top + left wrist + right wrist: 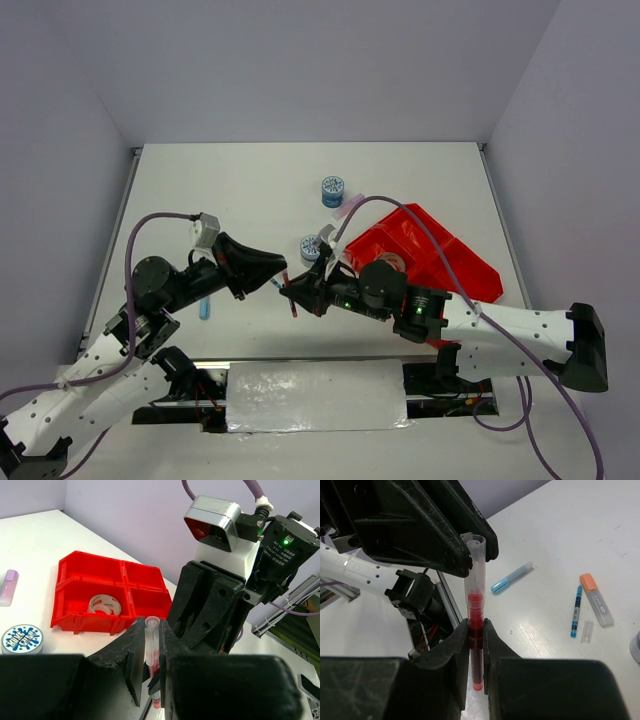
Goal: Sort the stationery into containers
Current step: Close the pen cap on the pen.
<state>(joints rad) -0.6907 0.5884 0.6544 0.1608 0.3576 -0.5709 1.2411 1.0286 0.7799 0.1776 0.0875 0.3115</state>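
A red pen (476, 605) with a clear cap is held between both grippers, near the table's front middle. My right gripper (476, 630) is shut on its red barrel. My left gripper (152, 630) is closed around the clear cap end (151, 630). In the top view the two grippers meet at the pen (290, 290). The red divided tray (470, 270) lies to the right, with a clear tape ring (104, 605) in one compartment. Two blue-white rolls (333, 190) (311, 247) and a pink stick (348, 208) lie left of the tray.
A light blue pen (512, 577), a blue pen (577, 611) and an orange-tipped marker (596, 600) lie on the table. The light blue pen (204, 308) is beside the left arm. A metal rail and wiring run along the table's near edge (310, 395).
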